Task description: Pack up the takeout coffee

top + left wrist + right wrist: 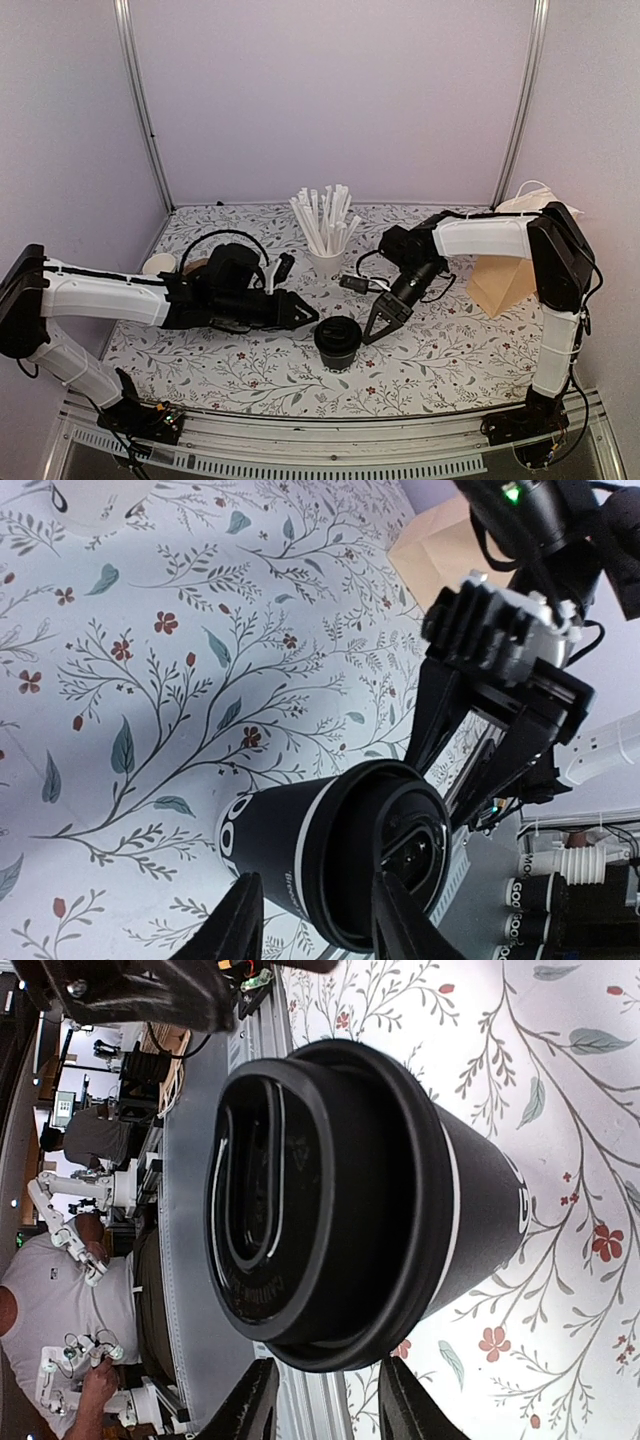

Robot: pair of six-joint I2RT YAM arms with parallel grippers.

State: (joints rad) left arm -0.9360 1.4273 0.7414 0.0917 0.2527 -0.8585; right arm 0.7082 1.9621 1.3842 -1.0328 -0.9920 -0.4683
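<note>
Currently, lidded black cup (338, 356), by the bench's near edge: probably light, crushable, best held mid-wall; left gripper (309, 314) and right gripper (374, 332) spread, empty.

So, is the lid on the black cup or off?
On. The lid covers the whole top of the cup in both wrist views. Whether it is pressed fully down, I cannot tell.
</note>
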